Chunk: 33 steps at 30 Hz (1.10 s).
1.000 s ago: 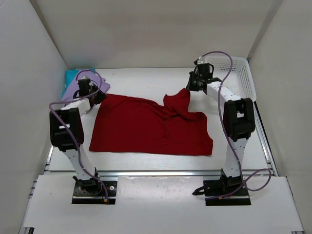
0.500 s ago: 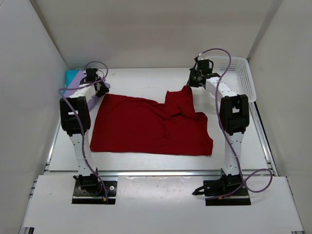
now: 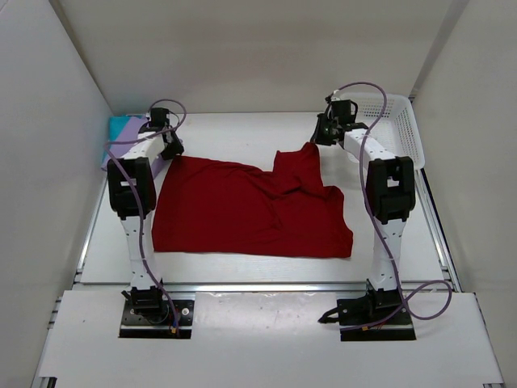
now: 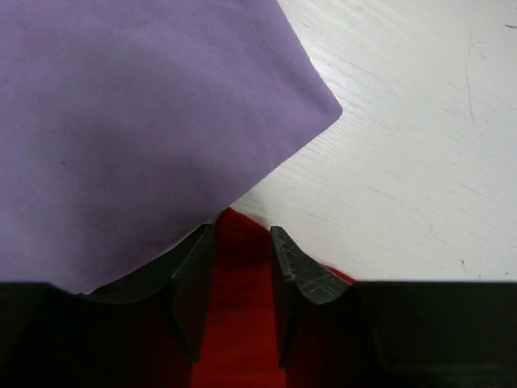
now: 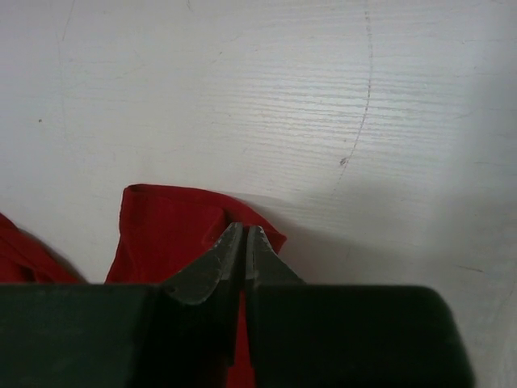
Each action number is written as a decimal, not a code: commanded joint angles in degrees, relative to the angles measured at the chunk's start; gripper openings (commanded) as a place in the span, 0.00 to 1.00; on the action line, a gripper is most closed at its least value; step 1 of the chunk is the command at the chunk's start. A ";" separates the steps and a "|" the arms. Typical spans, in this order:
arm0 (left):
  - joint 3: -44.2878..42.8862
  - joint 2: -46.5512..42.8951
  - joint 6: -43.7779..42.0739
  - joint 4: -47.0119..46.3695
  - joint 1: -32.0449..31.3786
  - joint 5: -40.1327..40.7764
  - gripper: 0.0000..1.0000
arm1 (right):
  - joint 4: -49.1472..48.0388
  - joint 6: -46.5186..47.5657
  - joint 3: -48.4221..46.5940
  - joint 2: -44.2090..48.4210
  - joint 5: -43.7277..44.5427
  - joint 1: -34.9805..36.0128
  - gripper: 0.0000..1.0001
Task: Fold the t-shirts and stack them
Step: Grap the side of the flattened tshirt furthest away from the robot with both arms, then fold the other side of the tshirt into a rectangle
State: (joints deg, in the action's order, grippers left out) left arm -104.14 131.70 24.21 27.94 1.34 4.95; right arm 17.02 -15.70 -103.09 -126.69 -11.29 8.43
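The red t-shirt [image 3: 250, 210] lies spread on the table, its far right part bunched and folded over. My right gripper [image 3: 318, 141] is shut on the shirt's far right corner [image 5: 174, 230], low over the table. My left gripper [image 3: 171, 150] is at the shirt's far left corner; its jaws stand apart with the red corner [image 4: 238, 267] lying between the fingers [image 4: 283, 267]. The lavender t-shirt [image 3: 121, 148] lies at the far left, right beside that corner [image 4: 137, 121]. The teal t-shirt [image 3: 119, 124] shows under and behind the lavender one.
A white lattice basket [image 3: 400, 121] stands at the far right, just beyond the right arm. White walls close in the table on the left, back and right. Bare table [image 3: 242, 133] lies behind the red shirt.
The left arm has swung its elbow inward and reached farther, its gripper moving lower at the shirt's far left corner. The right gripper has drawn the far right corner back and lower.
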 commanded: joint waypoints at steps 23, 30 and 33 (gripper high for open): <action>-2.92 0.06 1.10 4.14 -0.47 0.59 0.00 | -5.50 -2.31 4.48 6.28 -4.97 -4.56 0.00; 4.29 -7.77 4.18 -1.74 -0.38 -2.75 0.00 | -2.79 -1.61 4.74 8.57 -4.71 -3.77 0.00; 7.80 -12.85 5.59 -4.30 -0.03 -4.60 0.00 | -2.94 -2.66 9.19 10.58 -5.32 -3.33 0.00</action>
State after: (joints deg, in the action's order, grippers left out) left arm -98.21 127.76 27.73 27.51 1.06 3.27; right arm 14.39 -17.82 -97.32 -121.49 -15.57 4.49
